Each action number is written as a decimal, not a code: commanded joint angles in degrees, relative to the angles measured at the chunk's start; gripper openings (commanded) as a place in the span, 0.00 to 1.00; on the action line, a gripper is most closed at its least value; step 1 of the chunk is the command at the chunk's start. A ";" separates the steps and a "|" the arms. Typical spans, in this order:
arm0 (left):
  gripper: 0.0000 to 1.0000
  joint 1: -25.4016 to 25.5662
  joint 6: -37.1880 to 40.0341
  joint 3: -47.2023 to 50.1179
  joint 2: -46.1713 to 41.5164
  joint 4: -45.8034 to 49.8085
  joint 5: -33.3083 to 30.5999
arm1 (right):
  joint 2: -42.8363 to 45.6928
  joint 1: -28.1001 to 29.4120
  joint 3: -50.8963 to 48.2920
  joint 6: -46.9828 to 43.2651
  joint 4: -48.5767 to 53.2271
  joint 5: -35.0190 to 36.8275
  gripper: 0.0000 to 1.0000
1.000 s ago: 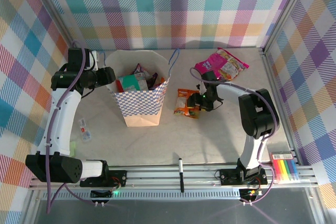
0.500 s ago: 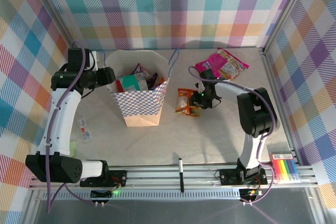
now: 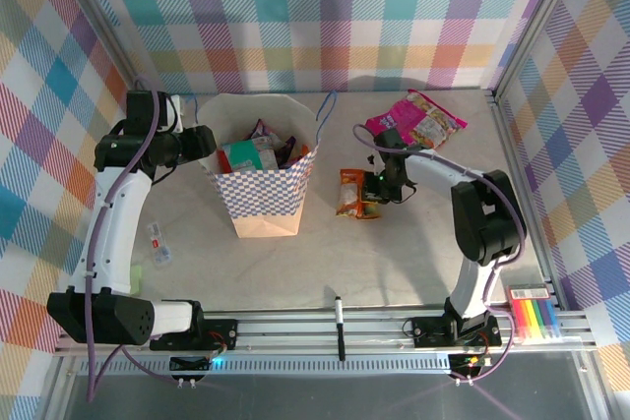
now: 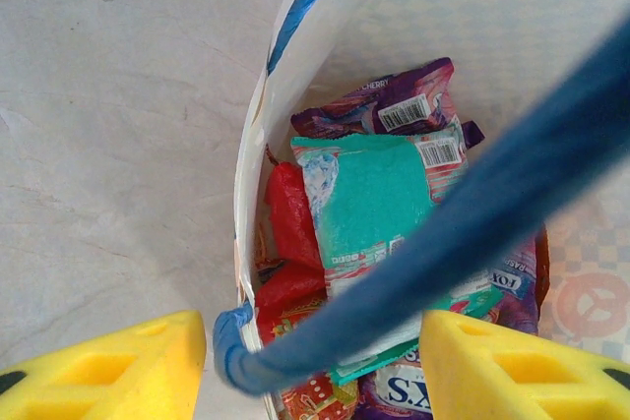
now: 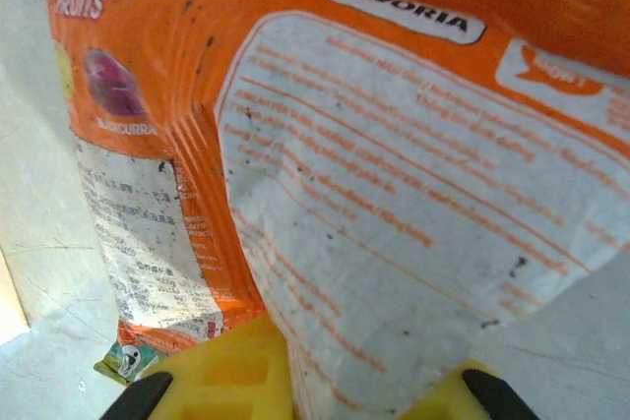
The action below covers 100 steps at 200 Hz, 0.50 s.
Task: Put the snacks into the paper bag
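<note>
Seen from the overhead camera, the right gripper point(image 3: 370, 190) reaches in from the right to the orange packet point(image 3: 351, 194), which lies on the grey table point(image 3: 394, 263) just right of the paper bag point(image 3: 261, 199). The right wrist camera shows its yellow fingers point(image 5: 226, 371) pressed close together at the packet's lower edge, with the crinkled orange-and-white foil pinched between them. The bag stands upright left of centre, its blue-and-white checked front facing the arms' bases and its mouth open. The left gripper point(image 3: 207, 142) sits against the bag's left rim. In the left wrist view the jaws are spread wide, and the bag's blue cord handle point(image 4: 463, 223) runs slantwise across the gap between the two yellow fingers point(image 4: 108, 371) without being squeezed. Inside the bag lie a teal packet point(image 4: 369, 204), a purple packet point(image 4: 384, 105) above it in that view and a red packet point(image 4: 290, 213) against the bag's wall. A pink packet point(image 3: 413, 123) rests near the far wall of the table, apart from the bag. A black marker pen point(image 3: 339, 317) lies by the front rail, a small clear wrapper point(image 3: 158, 241) sits beside the left arm, and a box of coloured pens point(image 3: 536, 314) lies at the near right corner.
</note>
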<state>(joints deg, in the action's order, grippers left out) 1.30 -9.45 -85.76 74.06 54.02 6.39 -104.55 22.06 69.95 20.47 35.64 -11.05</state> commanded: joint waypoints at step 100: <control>0.60 -0.33 -0.65 -1.43 -1.64 -0.75 1.50 | 13.67 -0.02 5.49 -3.46 12.13 5.69 0.11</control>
<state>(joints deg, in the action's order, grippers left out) 1.30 -9.50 -85.76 73.63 53.84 6.61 -94.65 22.04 72.53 18.35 45.15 -6.13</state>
